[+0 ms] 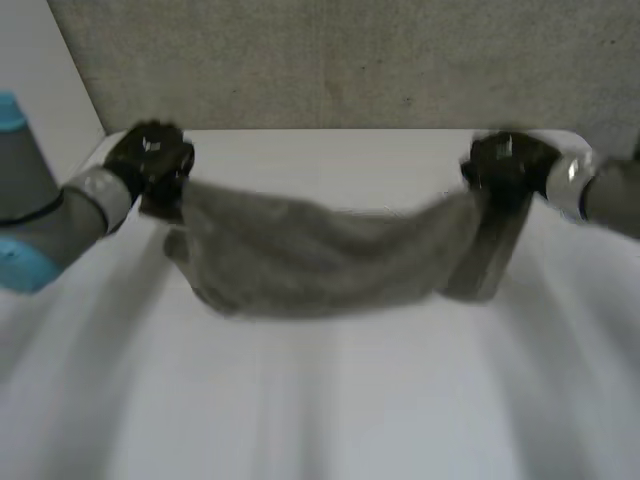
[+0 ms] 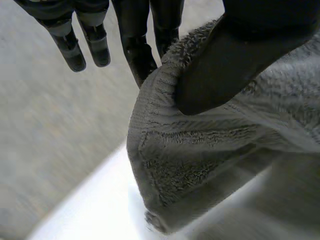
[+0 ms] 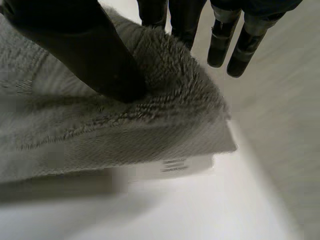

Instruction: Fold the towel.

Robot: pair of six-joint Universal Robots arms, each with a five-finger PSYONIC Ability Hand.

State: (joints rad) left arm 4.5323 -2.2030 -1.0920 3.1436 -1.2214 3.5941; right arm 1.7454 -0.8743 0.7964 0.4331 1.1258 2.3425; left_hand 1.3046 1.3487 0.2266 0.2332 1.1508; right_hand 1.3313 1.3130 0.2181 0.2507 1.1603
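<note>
two corners of the towel (image 1: 320,250) are pinched between thumb and fingers (image 2: 136,50), by left hand (image 1: 150,155) and right hand (image 1: 505,165).

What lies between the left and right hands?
The towel hangs between the left hand and the right hand, sagging midway, in the head view.

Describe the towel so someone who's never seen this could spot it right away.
Find the white table and look near its far edge. The grey towel hangs between the black left hand and right hand, each pinching an end. It alone is fuzzy cloth, sagging midway.
</note>
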